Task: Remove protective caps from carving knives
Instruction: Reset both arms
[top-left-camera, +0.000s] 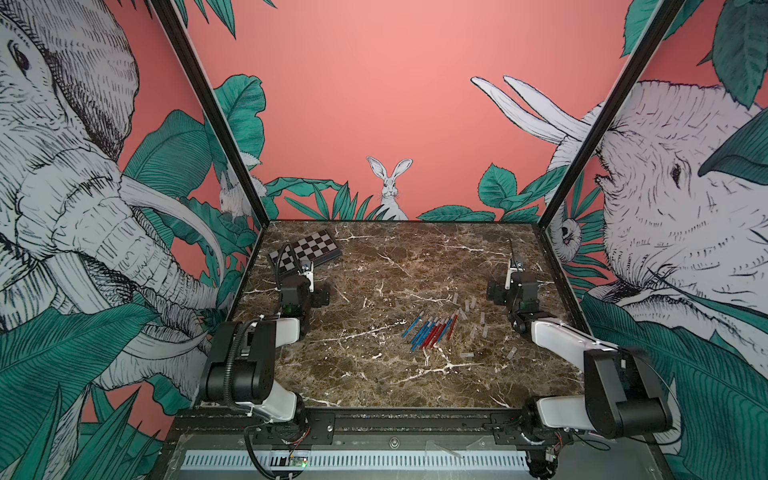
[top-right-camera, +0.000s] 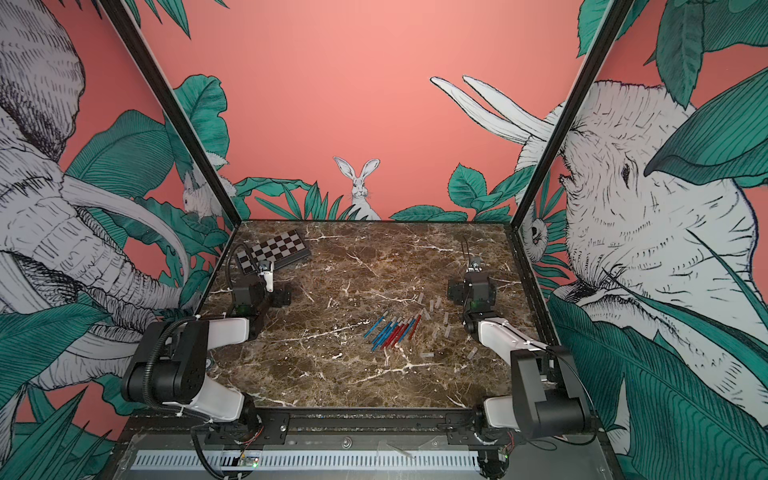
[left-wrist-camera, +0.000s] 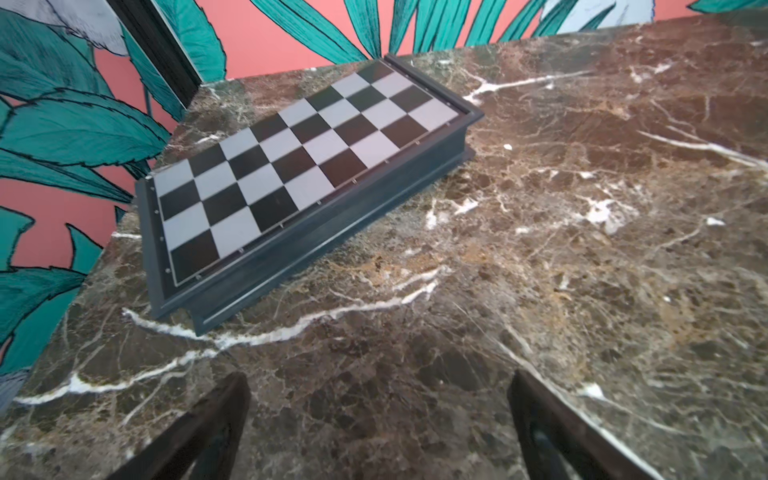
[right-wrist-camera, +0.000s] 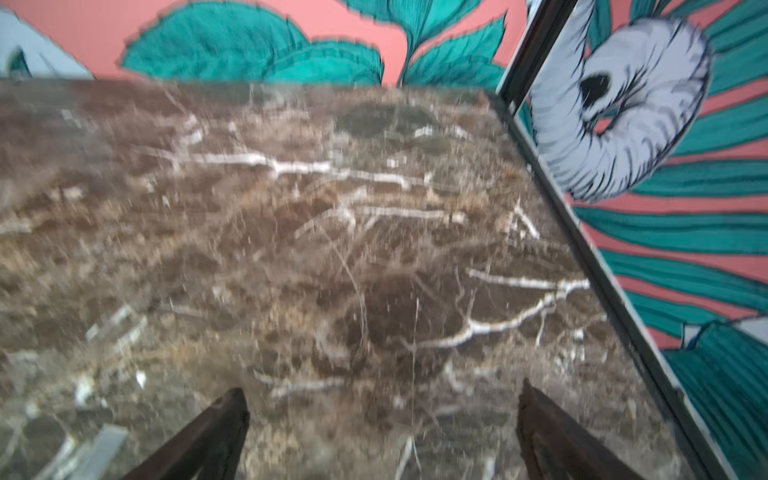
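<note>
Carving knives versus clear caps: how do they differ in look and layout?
The thin metallic blue and red carving knives are long and coloured; the small clear plastic caps are short and colourless. The knives lie bunched side by side; the caps lie scattered beside them. Both rest on the brown marble table.

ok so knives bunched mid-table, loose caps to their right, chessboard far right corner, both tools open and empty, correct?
Chessboard is in the far left corner, not right; both top views show it. Rest holds: carving knives bunched mid-table, loose protective caps to their right, left tool and right tool open and empty.
</note>
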